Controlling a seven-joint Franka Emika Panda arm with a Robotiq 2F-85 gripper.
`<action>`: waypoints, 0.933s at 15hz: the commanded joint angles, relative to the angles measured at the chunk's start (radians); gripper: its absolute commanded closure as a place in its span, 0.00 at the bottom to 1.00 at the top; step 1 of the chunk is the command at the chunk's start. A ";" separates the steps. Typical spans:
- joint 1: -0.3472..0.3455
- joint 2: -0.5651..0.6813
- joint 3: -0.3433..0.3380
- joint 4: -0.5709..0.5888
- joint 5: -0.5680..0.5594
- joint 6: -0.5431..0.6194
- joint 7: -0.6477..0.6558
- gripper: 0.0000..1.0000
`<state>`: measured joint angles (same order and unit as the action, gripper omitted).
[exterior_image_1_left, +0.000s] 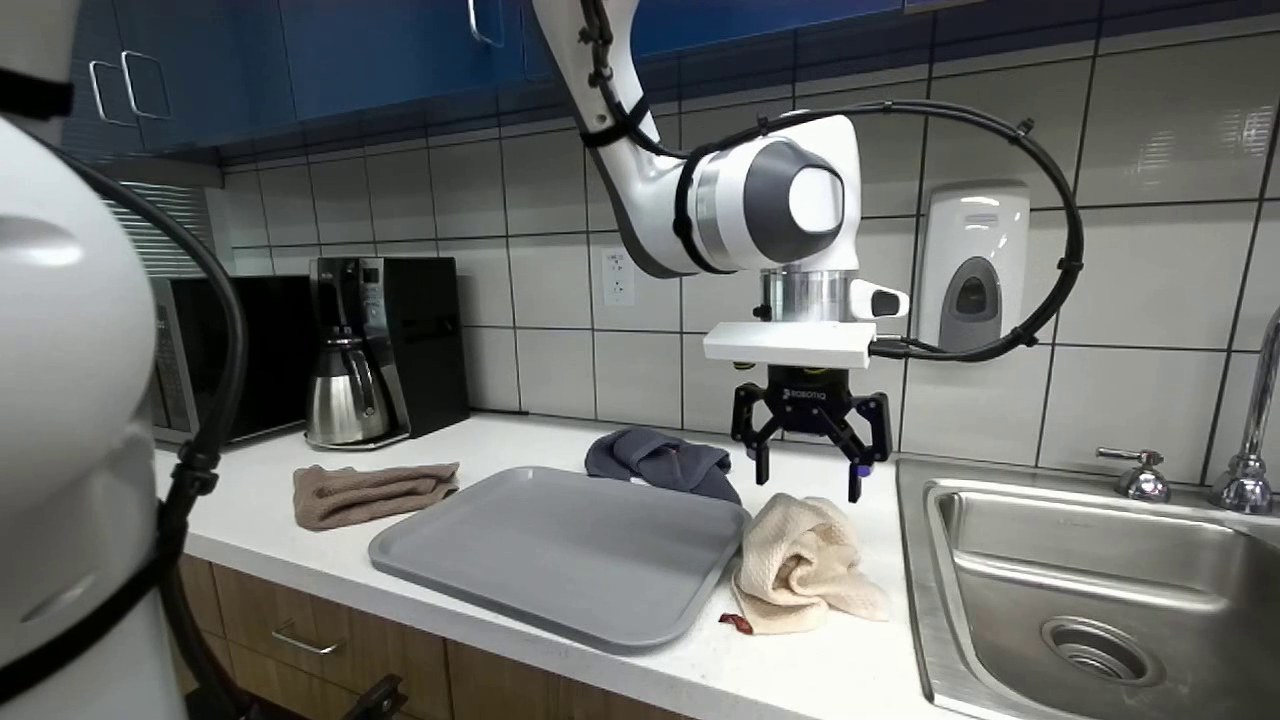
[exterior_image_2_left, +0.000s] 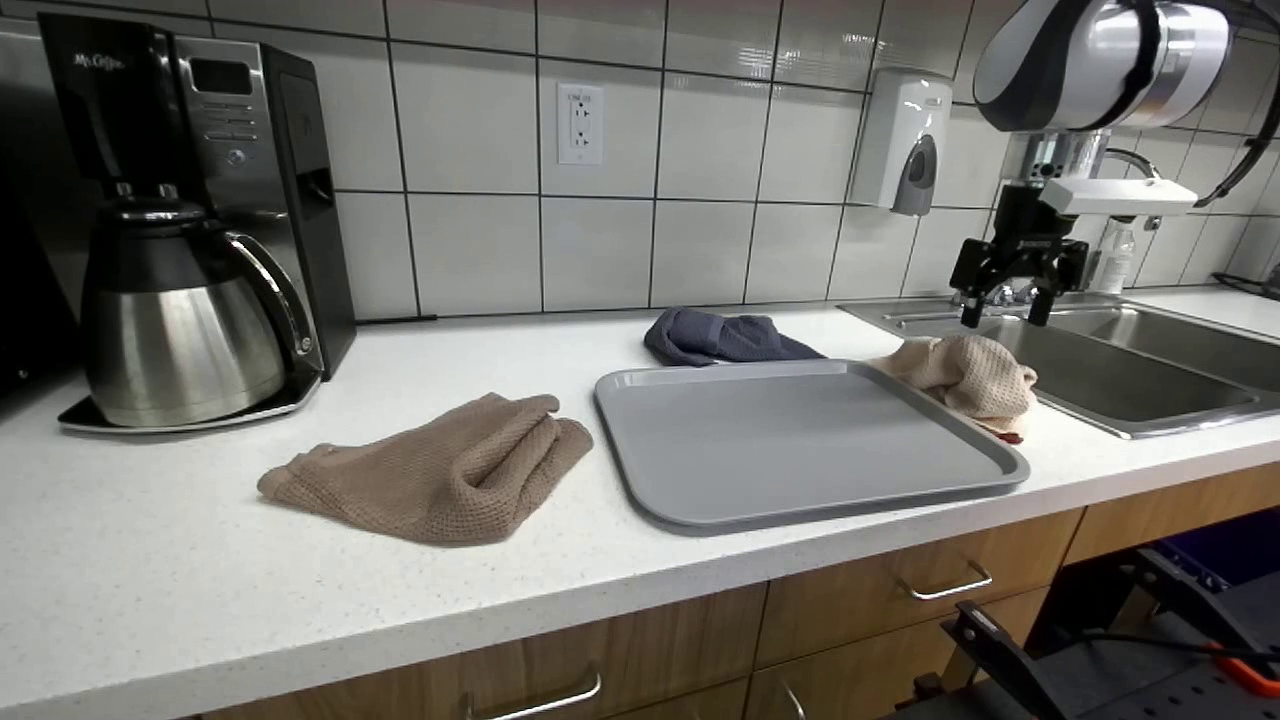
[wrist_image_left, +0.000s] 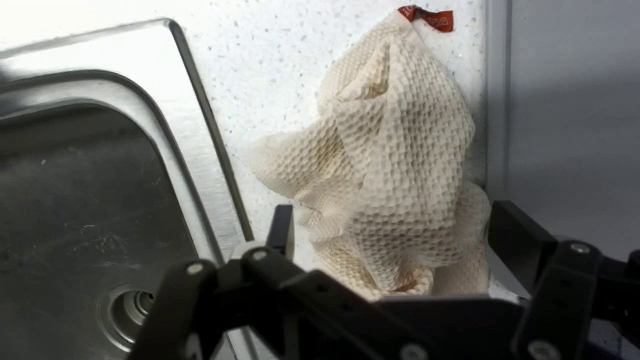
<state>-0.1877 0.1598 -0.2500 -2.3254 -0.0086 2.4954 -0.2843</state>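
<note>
Pale tiles (exterior_image_2_left: 470, 250) back a speckled white countertop (exterior_image_2_left: 150, 570), where a coffee maker (exterior_image_2_left: 230, 140) stands near a wall outlet (exterior_image_2_left: 580, 125), probably for the sake of power, and a soap dispenser (exterior_image_1_left: 975, 265) hangs by the sink (exterior_image_1_left: 925, 600), presumably for washing hands. Flat on the counter lies a gray tray (exterior_image_1_left: 570, 550) with cloths about it: a brown towel (exterior_image_2_left: 440, 470) off one end, a dark blue towel (exterior_image_1_left: 660, 460) behind, and a cream towel (wrist_image_left: 415, 165) just beside the other end, between tray and sink, a layout that seems to keep each cloth apart from the others. Whether the cream one touches the tray's rim is hard to tell. Over it the arm (exterior_image_1_left: 770, 200) holds the gripper (exterior_image_1_left: 808, 480) pointing down, apparently so that the wrist view looks squarely at the counter; its fingers (wrist_image_left: 282, 230) stand spread wide, with nothing pinched, and appear on either side of the cloth. That towel is a crumpled heap of honeycomb weave, deeply folded, with one flap reaching toward the sink and a red tag (wrist_image_left: 437, 21) at its narrow corner; the gripper hides part of its near edge in the wrist view.
</note>
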 joint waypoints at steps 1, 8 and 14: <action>-0.024 0.085 0.015 0.075 -0.010 0.001 0.052 0.00; -0.030 0.149 0.046 0.104 0.018 -0.011 0.046 0.00; -0.029 0.186 0.067 0.105 0.021 -0.011 0.050 0.00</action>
<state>-0.1928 0.3228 -0.2103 -2.2450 0.0036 2.4989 -0.2464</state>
